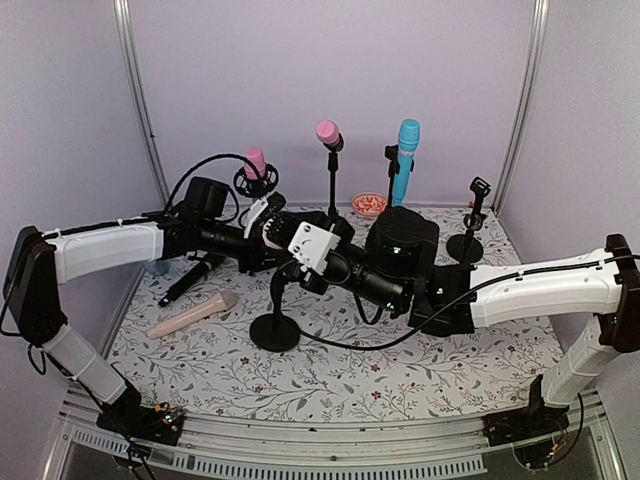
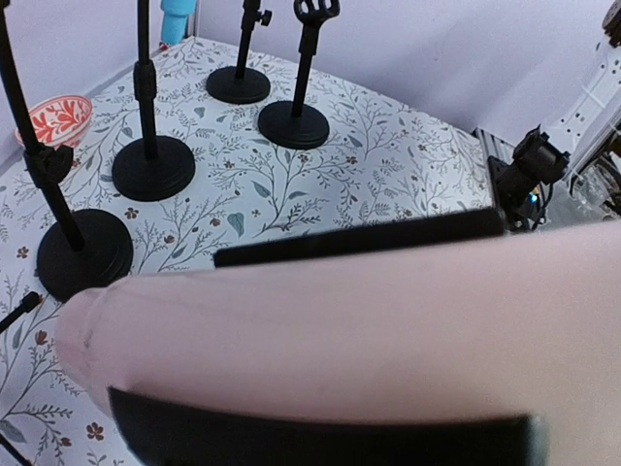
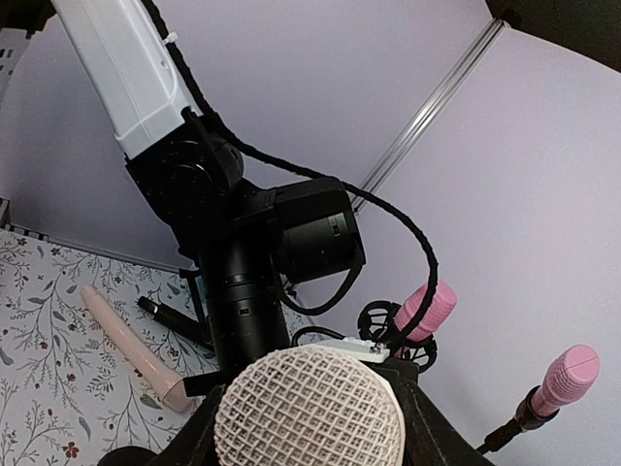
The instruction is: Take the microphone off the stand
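The left end effector (image 2: 184, 330) is clamped on the pale handle of the microphone (image 2: 369, 320), with one black finger above it and one below. The microphone is above the round base of the nearest stand (image 1: 275, 330); in the overhead view both wrists hide it. Its white mesh head (image 3: 309, 408) sits between the fingers of the right end effector (image 3: 310, 432), but I cannot tell whether they press on it. Left of that stand, a second microphone (image 1: 192, 315) lies flat on the bench (image 1: 420, 370).
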